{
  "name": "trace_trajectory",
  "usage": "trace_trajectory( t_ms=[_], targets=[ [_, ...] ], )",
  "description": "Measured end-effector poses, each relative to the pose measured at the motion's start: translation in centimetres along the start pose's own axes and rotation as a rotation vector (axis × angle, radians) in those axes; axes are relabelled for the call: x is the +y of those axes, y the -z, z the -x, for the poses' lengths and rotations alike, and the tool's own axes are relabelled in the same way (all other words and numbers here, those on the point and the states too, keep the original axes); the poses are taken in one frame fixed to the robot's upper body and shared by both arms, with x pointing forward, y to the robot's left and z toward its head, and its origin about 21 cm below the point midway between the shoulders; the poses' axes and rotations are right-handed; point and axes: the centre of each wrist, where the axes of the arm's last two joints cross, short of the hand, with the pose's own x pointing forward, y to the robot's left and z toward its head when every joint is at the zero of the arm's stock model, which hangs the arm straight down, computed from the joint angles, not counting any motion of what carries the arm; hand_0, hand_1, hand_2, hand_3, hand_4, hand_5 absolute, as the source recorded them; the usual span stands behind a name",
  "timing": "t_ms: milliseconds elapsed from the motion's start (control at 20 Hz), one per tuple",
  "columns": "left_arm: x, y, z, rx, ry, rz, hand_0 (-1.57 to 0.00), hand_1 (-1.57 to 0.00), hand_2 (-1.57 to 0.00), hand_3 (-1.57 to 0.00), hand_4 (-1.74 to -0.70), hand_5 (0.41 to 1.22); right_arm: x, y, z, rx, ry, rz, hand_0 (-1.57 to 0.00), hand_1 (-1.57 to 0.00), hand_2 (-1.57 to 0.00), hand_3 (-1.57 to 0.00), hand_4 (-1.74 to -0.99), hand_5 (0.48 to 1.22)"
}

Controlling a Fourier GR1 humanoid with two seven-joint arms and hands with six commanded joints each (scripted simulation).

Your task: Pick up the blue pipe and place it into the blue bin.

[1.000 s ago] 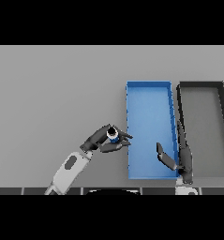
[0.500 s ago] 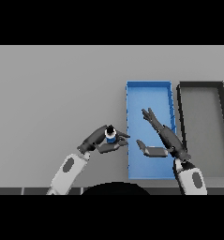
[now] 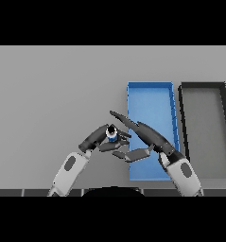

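The blue pipe [image 3: 112, 136] is a small blue piece with a dark top, held just left of the blue bin's near left wall. My left hand [image 3: 101, 139] is curled round it, thumb and fingers on either side. My right hand [image 3: 145, 136] reaches in from the lower right with straight fingers, its tips lying close to the pipe and its thumb below. The blue bin [image 3: 150, 90] is a long open tray right of centre; my right hand covers part of its near left side.
A dark grey bin [image 3: 203, 88] of the same shape stands directly right of the blue one. The grey table [image 3: 53, 90] stretches wide to the left and beyond both bins.
My right hand has swung left from the blue bin's near right part across to the pipe. My left hand has kept hold of the pipe and barely shifted.
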Motion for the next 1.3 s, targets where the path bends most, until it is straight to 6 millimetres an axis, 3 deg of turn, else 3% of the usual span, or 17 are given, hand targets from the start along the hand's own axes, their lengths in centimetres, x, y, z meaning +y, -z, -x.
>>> trace_trajectory(
  t_ms=[250,400,500,650,800,900,1000,1150,1300],
  targets=[
    [0.2,0.0,-0.3,0.015,-0.021,0.001,-1.57,-1.57,-1.57,-1.57,-1.47,1.221,-0.2,3.0,-1.3,0.046,-0.044,-0.087,-0.02,-0.03,-0.08,0.00,-1.186,0.521],
    [-0.1,0.0,-0.4,0.015,-0.005,-0.003,-1.57,-1.57,-1.57,-1.57,-1.47,1.221,-0.4,4.6,-1.6,0.038,-0.052,-0.106,-0.07,-0.11,-0.17,-0.04,-1.204,0.497],
    [-0.1,-0.3,0.1,0.058,0.003,-0.003,-1.57,-1.57,-1.57,-1.57,-1.52,1.221,-0.3,5.6,-1.6,0.055,-0.065,-0.133,-0.32,-0.36,-0.38,-0.24,-1.278,0.485],
    [0.1,-0.2,-0.3,0.072,-0.007,0.001,-1.57,-1.57,-1.57,-1.57,-1.62,1.221,0.1,5.9,-1.2,0.032,-0.055,-0.164,-0.88,-0.88,-0.91,-0.76,-1.467,0.518],
    [0.0,-0.1,-0.1,0.063,-0.024,0.000,-1.57,-1.57,-1.57,-1.52,-1.68,1.221,0.6,6.3,-1.3,0.002,-0.016,-0.171,-1.22,-1.22,-1.23,-1.02,-1.581,0.650],
    [0.1,-0.1,0.0,0.030,-0.068,0.004,-1.57,-1.57,-1.57,-1.50,-1.70,1.221,0.8,6.6,-1.0,-0.023,0.022,-0.161,-1.34,-1.34,-1.35,-1.19,-1.628,0.856],
    [0.2,-0.2,0.1,0.023,-0.079,0.006,-1.57,-1.57,-1.57,-1.46,-1.71,1.221,1.0,7.0,-0.8,-0.046,0.024,-0.168,-1.43,-1.43,-1.43,-1.30,-1.665,0.987],
    [0.3,0.3,-0.3,0.018,-0.074,0.007,-1.57,-1.57,-1.57,-1.44,-1.73,1.221,1.7,6.9,-0.9,-0.085,0.005,-0.169,-1.50,-1.50,-1.50,-1.43,-1.702,1.101],
    [0.5,-0.2,-0.4,0.030,-0.064,0.000,-1.57,-1.57,-1.57,-1.43,-1.73,1.221,1.7,6.7,-0.7,-0.105,0.011,-0.168,-1.53,-1.53,-1.53,-1.50,-1.721,1.160]
  ],
)
